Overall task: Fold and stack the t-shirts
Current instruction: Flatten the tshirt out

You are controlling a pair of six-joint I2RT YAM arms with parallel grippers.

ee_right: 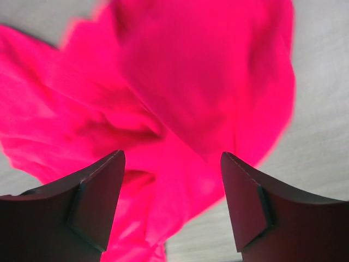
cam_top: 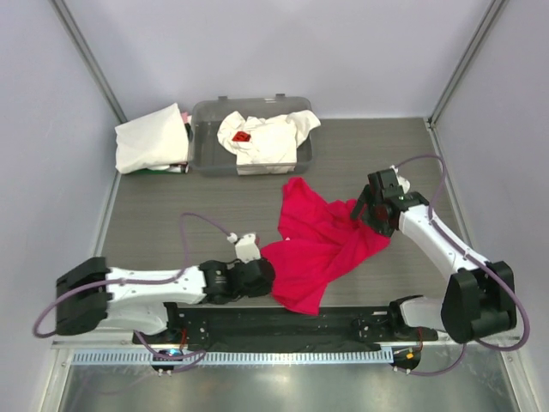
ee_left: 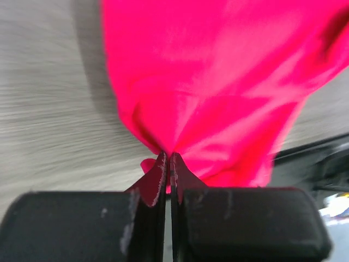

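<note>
Red t-shirt [cam_top: 322, 245] lies crumpled on the table [cam_top: 171, 197], toward its near edge. Only the wrist views reveal the grips: left hand [ee_left: 169, 164] pinches its edge tight; right hand [ee_right: 172, 202] gapes wide over the cloth.

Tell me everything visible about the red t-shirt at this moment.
The red t-shirt is plain crimson soft cloth, crumpled and unfolded, lying on the table near the arms. The left tool is shut on a bunched fold at its left edge; the right tool hovers open over its right side.
</note>
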